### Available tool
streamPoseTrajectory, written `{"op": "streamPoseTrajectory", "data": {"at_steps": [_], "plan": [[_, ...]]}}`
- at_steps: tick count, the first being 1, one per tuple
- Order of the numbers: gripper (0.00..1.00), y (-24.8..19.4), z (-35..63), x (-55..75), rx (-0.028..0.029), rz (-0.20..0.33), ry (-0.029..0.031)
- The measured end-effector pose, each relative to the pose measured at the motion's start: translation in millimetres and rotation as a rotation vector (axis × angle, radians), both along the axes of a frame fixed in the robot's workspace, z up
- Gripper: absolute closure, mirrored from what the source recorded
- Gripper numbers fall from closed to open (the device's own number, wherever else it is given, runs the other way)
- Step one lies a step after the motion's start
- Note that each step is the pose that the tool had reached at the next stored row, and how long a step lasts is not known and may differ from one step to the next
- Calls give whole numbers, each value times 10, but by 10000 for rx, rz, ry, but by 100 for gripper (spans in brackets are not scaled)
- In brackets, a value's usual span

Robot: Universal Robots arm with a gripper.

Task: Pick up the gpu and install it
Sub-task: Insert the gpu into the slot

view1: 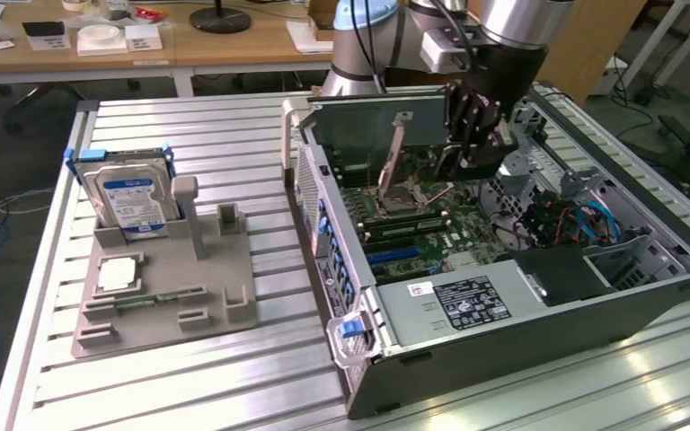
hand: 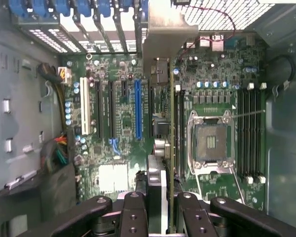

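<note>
**Card held over the open computer**

The open computer case [view1: 632, 296] lies on the slatted surface [view1: 201, 377], its motherboard [hand: 118, 113] and blue slot [hand: 138, 108] exposed. Inside it the tool [view1: 471, 148] is closed on the gpu [hand: 160, 123], held edge-on above the board, its long axis parallel to the slots, metal bracket [hand: 165, 29] toward the case's vented rear. A grey holder [view1: 165, 296] beside the case carries a hard drive [view1: 129, 202].

The arm [view1: 507, 27] has a brushed silver tube, a pale blue joint cap and a small grey box at the wrist, ending in a black gripper [view1: 474, 148] whose linked fingers [hand: 133, 217] carry round pivot screws.
</note>
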State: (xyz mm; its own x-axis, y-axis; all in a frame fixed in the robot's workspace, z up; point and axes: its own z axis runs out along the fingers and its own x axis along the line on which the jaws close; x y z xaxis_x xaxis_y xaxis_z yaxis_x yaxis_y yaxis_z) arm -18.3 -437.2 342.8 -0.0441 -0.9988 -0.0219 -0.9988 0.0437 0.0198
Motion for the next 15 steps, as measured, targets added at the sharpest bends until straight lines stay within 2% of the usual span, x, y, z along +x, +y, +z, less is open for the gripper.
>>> {"op": "streamPoseTrajectory", "data": {"at_steps": [2, 4, 7, 8, 15], "plan": [[72, 1, -17, -65, -2, -24, -21], [72, 1, -44, -114, -10, -44, -80], [72, 1, -68, -129, -10, -51, -262], [72, 1, -80, -132, -9, -51, -304], [72, -1, -162, -146, -11, -49, -319]]}}
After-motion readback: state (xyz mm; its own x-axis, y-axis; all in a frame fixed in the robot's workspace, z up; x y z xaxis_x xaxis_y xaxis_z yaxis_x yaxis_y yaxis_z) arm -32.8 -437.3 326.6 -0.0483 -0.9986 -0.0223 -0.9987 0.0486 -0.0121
